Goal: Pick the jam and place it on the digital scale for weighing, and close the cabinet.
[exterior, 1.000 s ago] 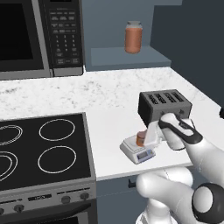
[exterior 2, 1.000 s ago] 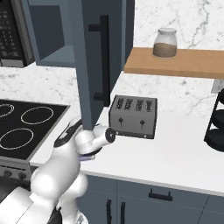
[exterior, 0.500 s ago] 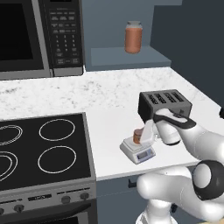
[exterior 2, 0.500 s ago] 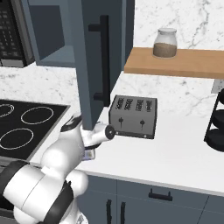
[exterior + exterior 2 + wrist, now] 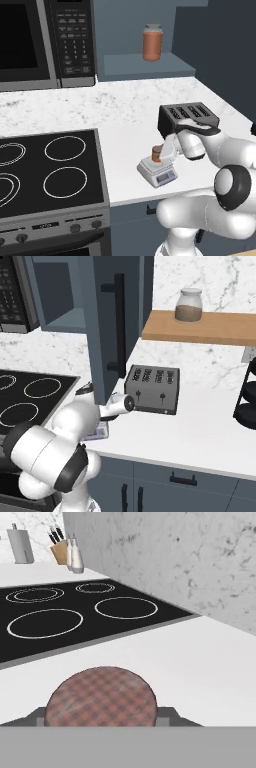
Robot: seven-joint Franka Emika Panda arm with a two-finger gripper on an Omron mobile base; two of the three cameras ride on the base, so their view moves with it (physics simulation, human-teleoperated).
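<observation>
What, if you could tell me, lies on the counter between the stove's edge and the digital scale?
Nothing: in the left base view, bare white counter separates the stove from the digital scale, on which the jam sits.

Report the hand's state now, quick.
Hand: beside the jam, which sits on the digital scale; whether the fingers are open or still gripping cannot be told.

The toaster (image 5: 187, 116) crowds the digital scale (image 5: 157, 171); stove-side counter (image 5: 125, 145) lies open.
</observation>
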